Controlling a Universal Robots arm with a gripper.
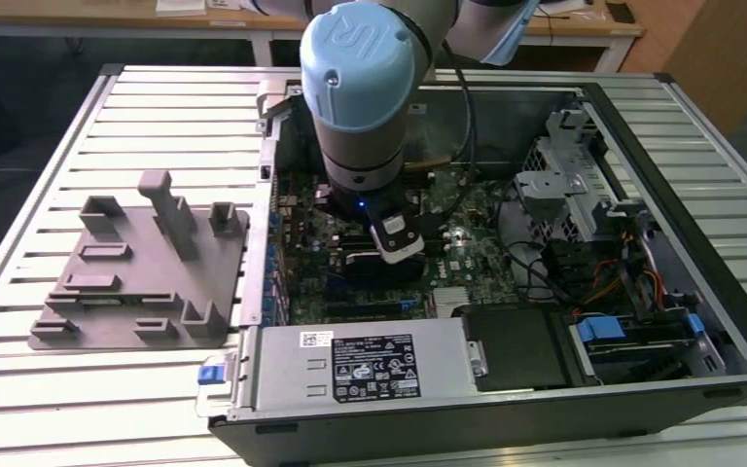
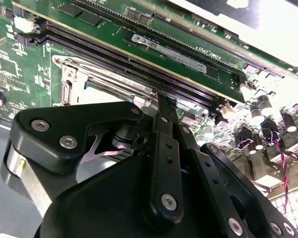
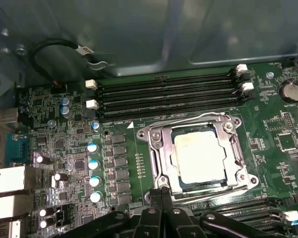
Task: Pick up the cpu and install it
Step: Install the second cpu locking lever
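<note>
The cpu (image 3: 198, 156) is a flat square chip with a pale silver top. It lies inside the metal socket frame (image 3: 156, 148) on the green motherboard, level with the frame around it. My gripper (image 3: 161, 191) hovers at the frame's near edge, just beside the cpu, with its black fingers shut together and nothing between them. In the second wrist view the gripper (image 2: 161, 99) points down at the socket frame (image 2: 104, 79). In the exterior view the arm (image 1: 361, 88) reaches down into the open computer case over the motherboard.
Memory slots (image 3: 168, 94) run along the far side of the socket, and more lie behind the gripper. A grey fixture plate (image 1: 140, 282) sits on the slatted table at the exterior view's left. The power supply (image 1: 361, 365), drive cage (image 1: 568, 185) and cables crowd the case.
</note>
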